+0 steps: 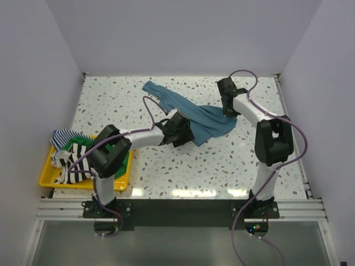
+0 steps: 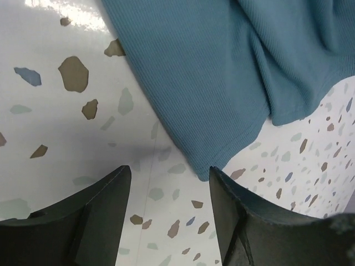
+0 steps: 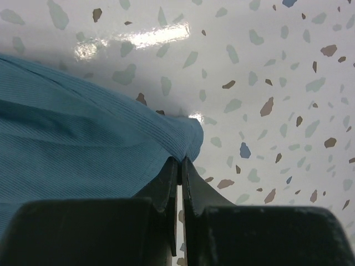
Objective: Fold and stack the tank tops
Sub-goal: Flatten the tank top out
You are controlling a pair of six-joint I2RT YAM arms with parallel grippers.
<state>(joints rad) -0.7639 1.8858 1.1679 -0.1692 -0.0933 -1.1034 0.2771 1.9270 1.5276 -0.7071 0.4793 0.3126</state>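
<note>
Two-handed: with right jaws shut on the teal-blue ribbed cloth tank top [image 2: 222,83], ease open, empty left jaws forward around its hem corner just ahead.

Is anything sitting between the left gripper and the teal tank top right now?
Nothing visible. The left gripper is open right at the hem corner of the teal tank top, with only bare table showing in the gap beside it.
</note>
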